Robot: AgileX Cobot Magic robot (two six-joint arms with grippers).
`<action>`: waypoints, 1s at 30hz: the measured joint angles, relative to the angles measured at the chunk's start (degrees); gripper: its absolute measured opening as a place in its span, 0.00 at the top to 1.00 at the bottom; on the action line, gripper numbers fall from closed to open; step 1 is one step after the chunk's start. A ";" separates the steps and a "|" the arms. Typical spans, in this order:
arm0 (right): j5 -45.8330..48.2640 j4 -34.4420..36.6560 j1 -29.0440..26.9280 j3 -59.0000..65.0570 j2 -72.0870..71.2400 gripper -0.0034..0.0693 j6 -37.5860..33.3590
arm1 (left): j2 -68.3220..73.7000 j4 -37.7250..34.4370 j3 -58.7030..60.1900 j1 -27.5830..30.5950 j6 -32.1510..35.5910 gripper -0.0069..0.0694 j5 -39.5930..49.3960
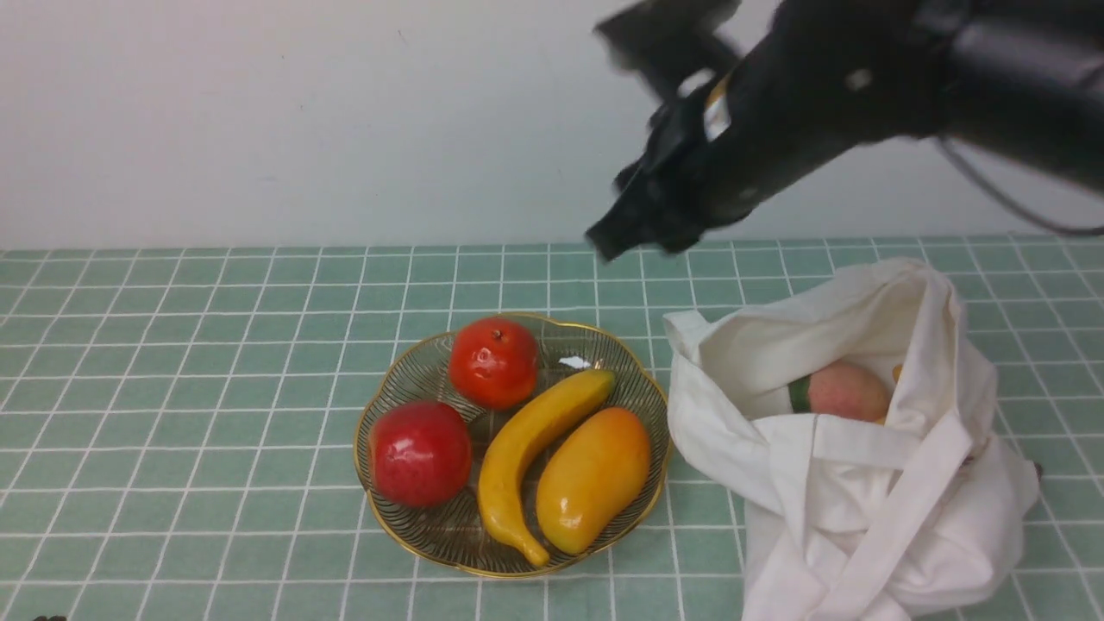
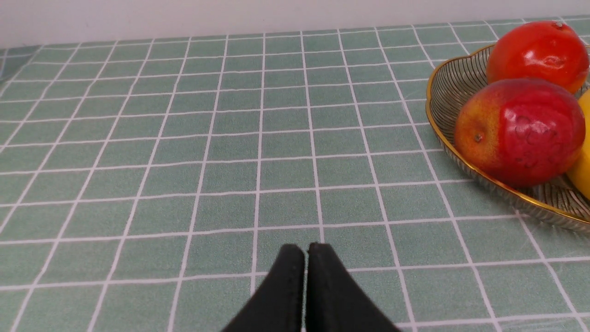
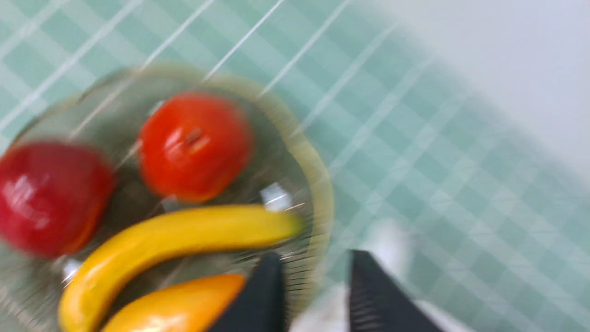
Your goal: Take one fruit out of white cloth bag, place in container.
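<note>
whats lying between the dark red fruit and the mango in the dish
The banana lies between the dark red fruit and the mango in the glass dish; the front view shows it.

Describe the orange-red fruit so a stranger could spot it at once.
Left of the white cloth bag sits a gold-rimmed glass dish holding four fruits. The fruit is the round one at the dish's far side. It alone is glossy orange-red; its round neighbour, the crimson fruit, is darker and nearer.

The left end effector [image 2: 305, 251] hangs low, jaws pressed together. The right end effector [image 3: 313, 276] is raised, blurred, jaws slightly parted.
</note>
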 joint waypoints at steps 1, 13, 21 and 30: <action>0.46 -2.38 0.00 0.00 -3.38 0.85 1.67 | 0.00 0.00 0.00 0.00 0.00 0.92 0.00; -0.74 -8.75 -0.10 7.70 -42.88 0.97 12.33 | 0.00 0.00 0.00 0.00 0.00 0.92 0.00; -16.17 -7.86 -0.37 34.81 -75.25 0.97 15.01 | 0.00 0.00 0.00 0.00 0.00 0.92 0.00; -18.07 -4.50 -0.48 54.33 -96.25 0.97 15.78 | -0.02 -0.07 0.00 0.00 0.00 0.92 0.00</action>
